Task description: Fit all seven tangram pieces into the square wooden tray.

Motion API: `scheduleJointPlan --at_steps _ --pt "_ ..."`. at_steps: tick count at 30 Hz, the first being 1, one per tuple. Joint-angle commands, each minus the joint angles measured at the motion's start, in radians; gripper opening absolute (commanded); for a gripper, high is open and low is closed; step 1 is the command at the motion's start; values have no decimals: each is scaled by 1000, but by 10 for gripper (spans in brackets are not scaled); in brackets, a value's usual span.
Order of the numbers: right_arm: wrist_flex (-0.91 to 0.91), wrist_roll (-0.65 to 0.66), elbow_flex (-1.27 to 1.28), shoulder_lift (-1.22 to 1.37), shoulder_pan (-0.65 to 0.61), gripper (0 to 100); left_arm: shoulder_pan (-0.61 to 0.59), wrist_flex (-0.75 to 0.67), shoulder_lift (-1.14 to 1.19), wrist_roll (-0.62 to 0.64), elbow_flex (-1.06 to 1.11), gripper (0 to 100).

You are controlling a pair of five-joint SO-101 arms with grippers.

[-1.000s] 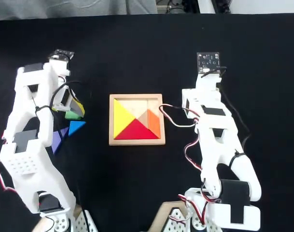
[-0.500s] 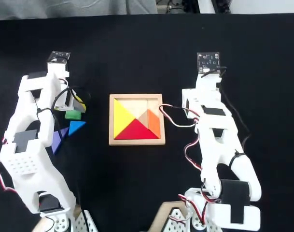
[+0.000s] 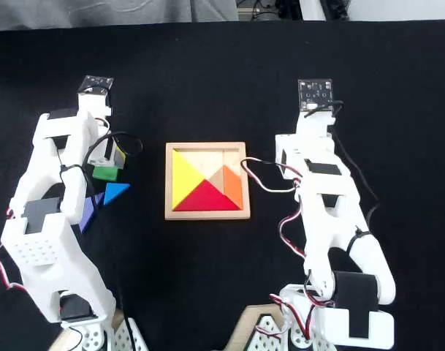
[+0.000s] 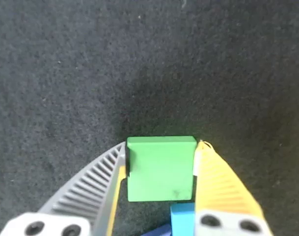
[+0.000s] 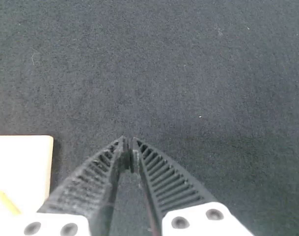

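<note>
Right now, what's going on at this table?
The left gripper is shut on the green square, left of the wooden tray. The tray holds a yellow triangle, a red triangle and an orange piece, with room unfilled. A blue triangle and a purple triangle lie near that arm. The right gripper sits shut beside the tray.

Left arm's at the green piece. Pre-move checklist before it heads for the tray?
1. Grip on green piece: ok. The left gripper has a finger against each side.
2. Piece lifted off the cloth: cannot tell.
3. Blue piece clear of the grip: cannot tell. It lies right at the green piece's edge.
4. Room in tray: ok. The high view shows bare wood in its upper part, above the yellow piece and red piece.
5. Right gripper out of the way: ok. It is shut, over the cloth beside the tray's corner.
</note>
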Motion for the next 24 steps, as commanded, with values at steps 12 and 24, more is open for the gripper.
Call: scheduleJointPlan --at_steps 12,24 --pt "-18 6 -31 4 3 15 268 532 -43 -3 -478 134" --pt "-21 -2 -33 -4 57 12 559 388 -12 -3 -446 137"
